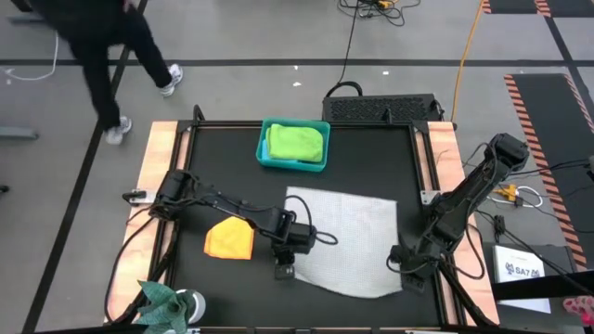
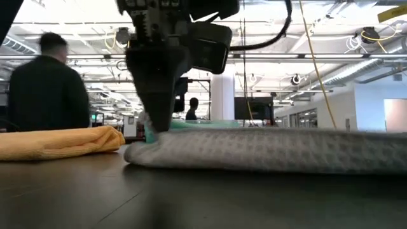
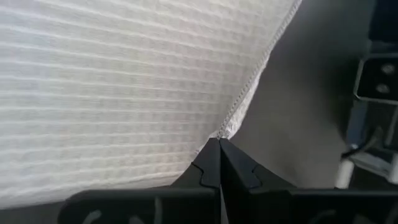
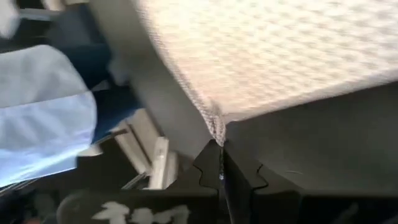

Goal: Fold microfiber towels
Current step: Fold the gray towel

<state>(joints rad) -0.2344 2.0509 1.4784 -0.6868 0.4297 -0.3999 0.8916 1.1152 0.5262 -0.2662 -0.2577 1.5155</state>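
- A black matte table (image 1: 232, 167) carries a light grey waffle-weave towel (image 1: 348, 237), spread flat at the centre.
- The left gripper (image 1: 284, 270) and right gripper (image 1: 406, 278) are closed, each pinching a near corner of it.
- A folded orange-yellow soft towel (image 1: 229, 238) lies beside it.
- A person (image 1: 111, 56) walks on the grey floor.

person (image 2: 48, 83) blurred; grey towel (image 2: 267, 149) cut off at low view's edge.

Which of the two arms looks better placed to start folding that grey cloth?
Neither clearly: both. The left gripper is shut on one near corner of the light grey towel, the right gripper on the other, so they could probably lift that edge together.
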